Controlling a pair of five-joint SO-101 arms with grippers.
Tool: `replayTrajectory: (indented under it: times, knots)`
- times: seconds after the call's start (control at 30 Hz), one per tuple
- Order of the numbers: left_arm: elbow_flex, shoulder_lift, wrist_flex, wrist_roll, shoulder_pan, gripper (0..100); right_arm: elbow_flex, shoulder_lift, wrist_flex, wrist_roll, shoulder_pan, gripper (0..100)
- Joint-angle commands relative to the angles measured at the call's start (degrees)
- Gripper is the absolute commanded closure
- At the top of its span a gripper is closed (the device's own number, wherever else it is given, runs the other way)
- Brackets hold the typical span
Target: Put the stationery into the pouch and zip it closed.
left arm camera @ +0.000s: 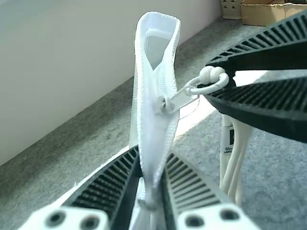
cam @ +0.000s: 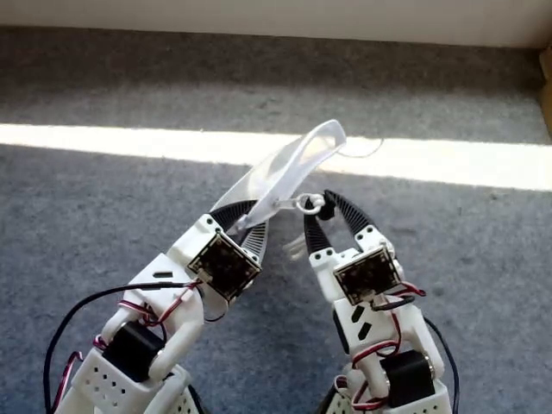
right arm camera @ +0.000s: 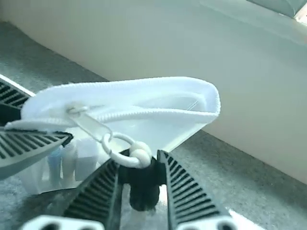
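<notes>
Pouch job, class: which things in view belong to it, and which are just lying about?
Job: pouch, zip pull, stationery, left gripper clamping the pouch, right gripper on the pull.
Lying about: carpet, cardboard box.

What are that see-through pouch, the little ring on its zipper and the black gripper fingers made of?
The pouch looks like thin clear plastic film, glossy and see-through, with a white woven zipper tape. The beaded ring seems white plastic or cord; hard to tell. The gripper fingers look like matte black plastic, ribbed across their faces.
</notes>
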Motion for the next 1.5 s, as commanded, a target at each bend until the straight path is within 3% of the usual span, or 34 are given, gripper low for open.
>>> replayTrajectory:
  times: [0.0, 0.23, 0.5, 0.9, 1.17, 1.47]
  knots:
    - [-1.89, -0.48, 0.44, -0.44, -2.15, 99, -2.59, 0.75, -2.86, -2.55, 5.14, 99.3]
    - [-1.89, -0.48, 0.53, -0.53, -2.15, 99, -3.38, 2.42, -6.2, -2.64, 6.11, 99.3]
    - [-1.8, -0.48, 0.53, -0.53, -2.15, 99, -17.45, 19.82, -6.29, -2.9, 6.11, 99.3]
    - [-1.63, -0.48, 0.53, -0.53, -2.15, 99, -33.01, 34.59, -0.13, -4.92, 12.0, 99.3]
    - [-1.54, -0.48, 0.53, -0.53, -2.15, 99, -37.76, 42.33, 0.22, -4.92, 12.44, 99.3]
    - [-1.45, -0.48, 0.53, -0.53, -2.15, 99, -45.23, 50.59, 0.13, -4.92, 18.59, 99.3]
